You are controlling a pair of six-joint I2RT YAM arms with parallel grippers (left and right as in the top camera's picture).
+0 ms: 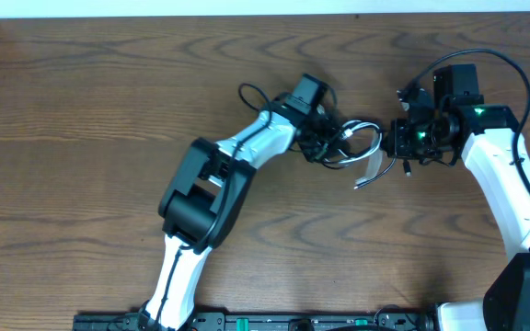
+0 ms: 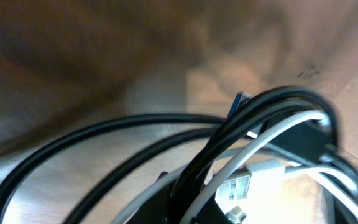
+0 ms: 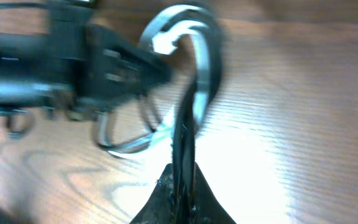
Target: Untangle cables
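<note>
**Cables.** The cables (image 1: 352, 140) form 1 tangled bundle on the wooden counter (image 1: 81, 110), right of centre in the overhead view. The bundle lies directly between the 2 end effectors. The black cable (image 3: 188, 124) and the white cable (image 2: 272, 137) loop through each other in small coils. 1 pale end (image 1: 364, 179) trails out of the bundle toward the near edge. In the left wrist view, a white plug (image 2: 241, 185) with a metal tip sits under the crossing strands.

**Left end effector** (image 1: 323, 138). It is at the left side of the bundle, with its fingers pressed together on the cables. Black and white strands rise from its fingers in the left wrist view.

**Right end effector** (image 1: 395, 140). It is at the right side of the bundle, with its fingers pressed together and pinching the black cable. In the blurred right wrist view, that cable runs straight up from between the fingertips into a loop.
</note>
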